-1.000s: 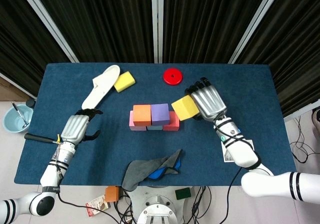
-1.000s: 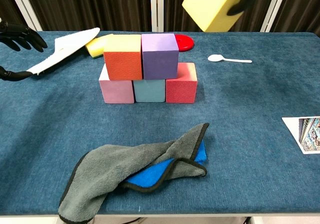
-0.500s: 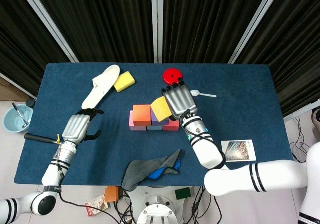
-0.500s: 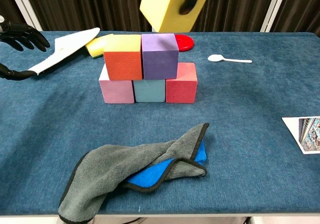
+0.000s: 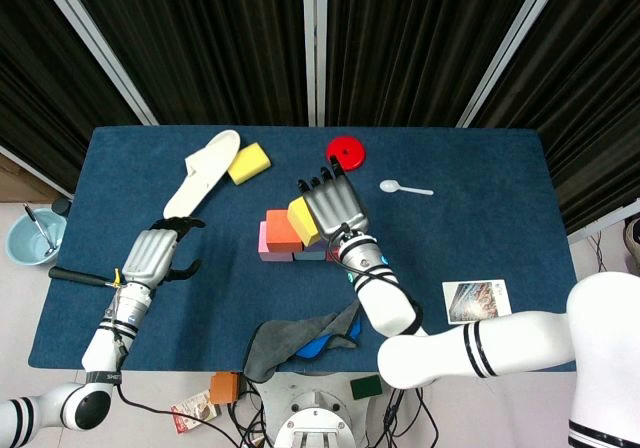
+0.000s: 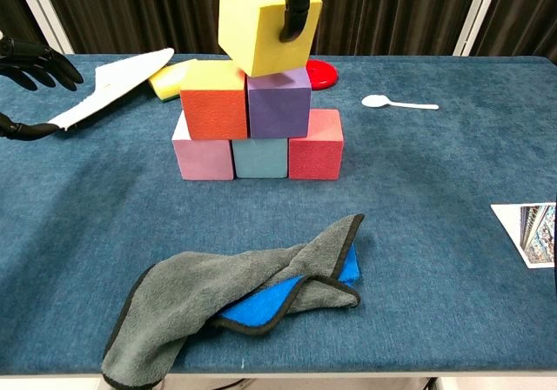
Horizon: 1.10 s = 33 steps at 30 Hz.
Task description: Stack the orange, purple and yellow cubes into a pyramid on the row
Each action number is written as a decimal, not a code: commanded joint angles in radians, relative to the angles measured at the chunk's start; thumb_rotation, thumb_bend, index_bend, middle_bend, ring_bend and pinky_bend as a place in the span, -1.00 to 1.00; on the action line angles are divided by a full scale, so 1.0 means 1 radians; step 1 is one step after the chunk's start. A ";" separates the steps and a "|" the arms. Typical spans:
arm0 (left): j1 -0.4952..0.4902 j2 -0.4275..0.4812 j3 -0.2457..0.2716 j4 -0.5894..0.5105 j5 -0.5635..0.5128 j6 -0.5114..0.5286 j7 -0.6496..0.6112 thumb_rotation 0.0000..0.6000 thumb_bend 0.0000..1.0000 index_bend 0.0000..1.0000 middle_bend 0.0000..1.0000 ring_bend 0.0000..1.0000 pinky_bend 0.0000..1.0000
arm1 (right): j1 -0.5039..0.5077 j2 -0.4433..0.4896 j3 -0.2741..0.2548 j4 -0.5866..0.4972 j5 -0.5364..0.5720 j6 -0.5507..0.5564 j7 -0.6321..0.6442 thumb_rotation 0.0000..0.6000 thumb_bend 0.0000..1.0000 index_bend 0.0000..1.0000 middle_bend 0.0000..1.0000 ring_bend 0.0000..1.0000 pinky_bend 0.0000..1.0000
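My right hand (image 5: 332, 206) grips the yellow cube (image 6: 261, 23), its fingers (image 6: 294, 9) down the cube's right face. The cube hangs tilted just above the orange cube (image 6: 214, 104) and the purple cube (image 6: 278, 103), over the seam between them. Those two stand side by side on the row of a pink cube (image 6: 202, 158), a teal cube (image 6: 260, 158) and a red cube (image 6: 315, 146). In the head view the yellow cube (image 5: 303, 220) and the hand hide the purple one. My left hand (image 5: 150, 258) rests at the table's left, fingers apart, holding nothing.
A white slipper (image 5: 203, 171) and a yellow sponge (image 5: 249, 162) lie at the back left, a red disc (image 5: 345, 151) behind the stack and a white spoon (image 5: 405, 187) to the stack's right, toward the back. A grey cloth (image 6: 235, 294) over something blue lies in front. A photo card (image 5: 476, 300) lies right.
My right hand has carried the yellow cube leftward, from right of the stack to just above the orange and purple cubes. The left hand has not moved.
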 commanded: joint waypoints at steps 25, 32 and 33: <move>0.000 0.010 -0.001 -0.003 -0.014 -0.018 -0.019 1.00 -0.45 -0.49 -0.53 -0.56 -0.59 | -0.149 0.119 -0.136 0.173 -0.479 -0.405 0.398 1.00 -0.99 -0.53 -0.52 -0.94 -1.00; 0.002 0.011 -0.002 -0.006 -0.010 -0.014 -0.024 1.00 -0.45 -0.49 -0.53 -0.56 -0.58 | -0.159 0.092 -0.137 0.201 -0.531 -0.379 0.461 1.00 -0.83 -0.10 -0.18 -0.79 -1.00; 0.002 0.011 -0.001 -0.006 -0.010 -0.014 -0.024 1.00 -0.45 -0.49 -0.53 -0.56 -0.59 | -0.162 0.093 -0.136 0.197 -0.536 -0.367 0.466 1.00 -0.83 -0.08 -0.16 -0.77 -1.00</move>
